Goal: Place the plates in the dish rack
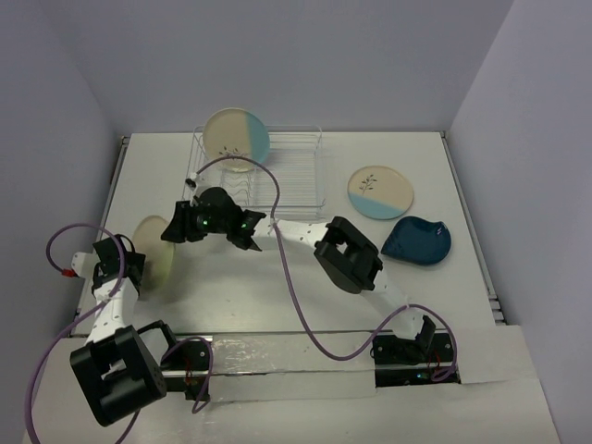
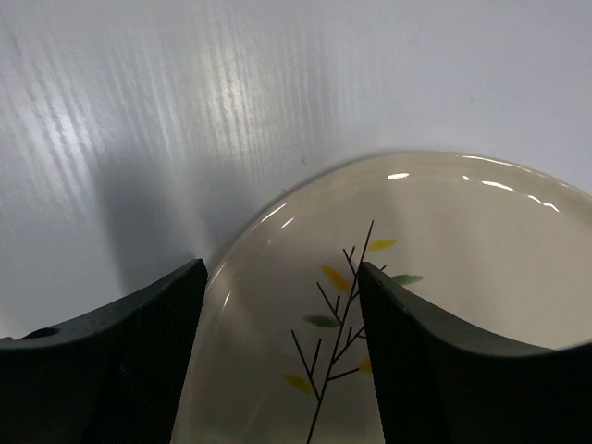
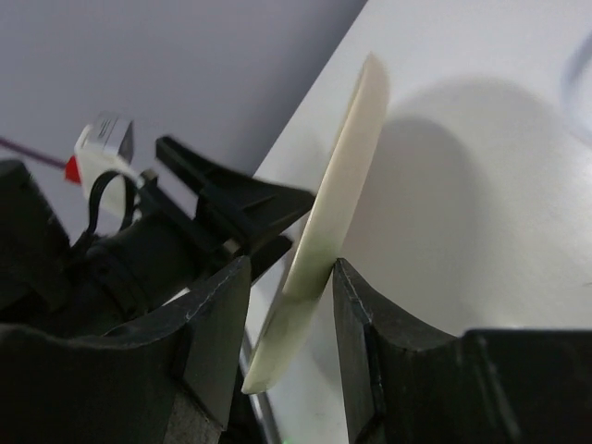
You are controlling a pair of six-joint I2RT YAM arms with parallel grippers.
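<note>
A cream and pale green plate point(image 1: 151, 250) stands tilted on its edge at the table's left. My right gripper point(image 1: 172, 232) reaches across to it. In the right wrist view its jaws point(image 3: 291, 305) straddle the plate's rim point(image 3: 356, 157): the right finger touches it and the left stands a gap away. My left gripper point(image 1: 137, 261) is open, with its fingers spread against the plate's sprig face point(image 2: 462, 240). A cream and light-blue plate point(image 1: 236, 137) stands in the dish rack point(image 1: 296, 176). Another such plate point(image 1: 380, 191) and a dark blue plate point(image 1: 418, 240) lie flat at the right.
My right arm stretches over the table's middle in front of the rack. A purple cable point(image 1: 291, 287) loops across the table. The table's left edge point(image 1: 109, 199) runs close beside the held plate. Walls enclose the far and side edges.
</note>
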